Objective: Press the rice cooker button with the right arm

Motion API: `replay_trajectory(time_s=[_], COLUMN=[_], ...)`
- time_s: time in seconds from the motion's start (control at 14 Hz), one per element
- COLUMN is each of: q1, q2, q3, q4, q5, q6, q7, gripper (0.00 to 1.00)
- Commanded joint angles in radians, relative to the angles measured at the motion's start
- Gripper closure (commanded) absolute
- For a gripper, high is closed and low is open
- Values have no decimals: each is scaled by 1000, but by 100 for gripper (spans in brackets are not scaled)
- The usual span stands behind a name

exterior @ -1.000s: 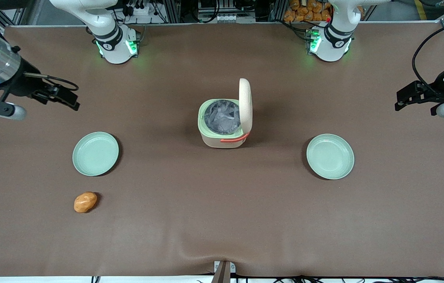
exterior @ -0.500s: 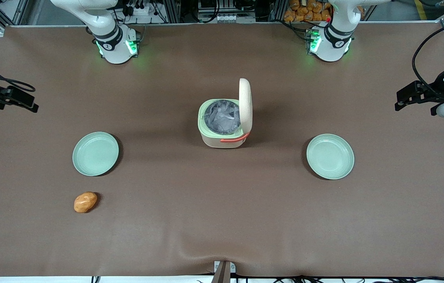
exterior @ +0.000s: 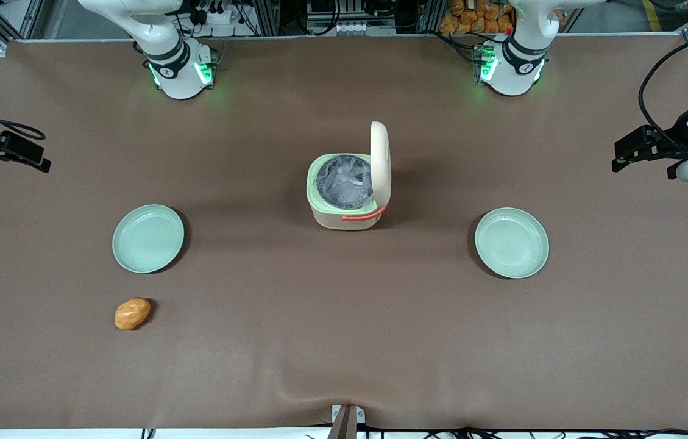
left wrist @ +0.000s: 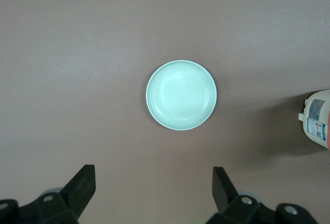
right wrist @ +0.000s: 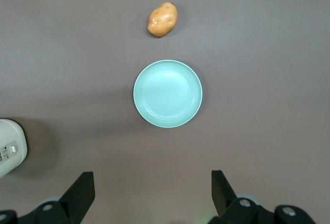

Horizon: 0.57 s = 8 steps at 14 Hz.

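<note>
The cream rice cooker (exterior: 344,210) stands mid-table with its lid (exterior: 380,160) raised upright, its grey inner pot exposed and its orange-red handle on the side facing the front camera. An edge of it with small buttons shows in the right wrist view (right wrist: 10,154), and an edge shows in the left wrist view (left wrist: 317,118). My right gripper (right wrist: 152,178) is open and empty, high above the table. It is well away from the cooker, toward the working arm's end. In the front view only its black wrist parts (exterior: 5,151) show at the frame's edge.
A pale green plate (exterior: 148,238) (right wrist: 167,93) lies below my gripper, and an orange-brown potato (exterior: 132,313) (right wrist: 163,19) lies nearer the front camera. A second green plate (exterior: 511,242) (left wrist: 181,95) lies toward the parked arm's end.
The right arm has pulled away from the cooker toward its own end of the table and mostly left the front view. The cooker, plates and potato have not moved.
</note>
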Motion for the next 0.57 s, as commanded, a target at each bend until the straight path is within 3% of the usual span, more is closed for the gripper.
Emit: replay_trajectory(time_s=[0.0, 0.21, 0.5], q1=[-1, 2, 2], q2=[-24, -24, -23], q3=[-3, -3, -3], q4=[-22, -22, -24], q5=[-17, -58, -58], q6=[-3, -1, -1], q7=[-3, -1, 2], gripper=[0, 0, 0])
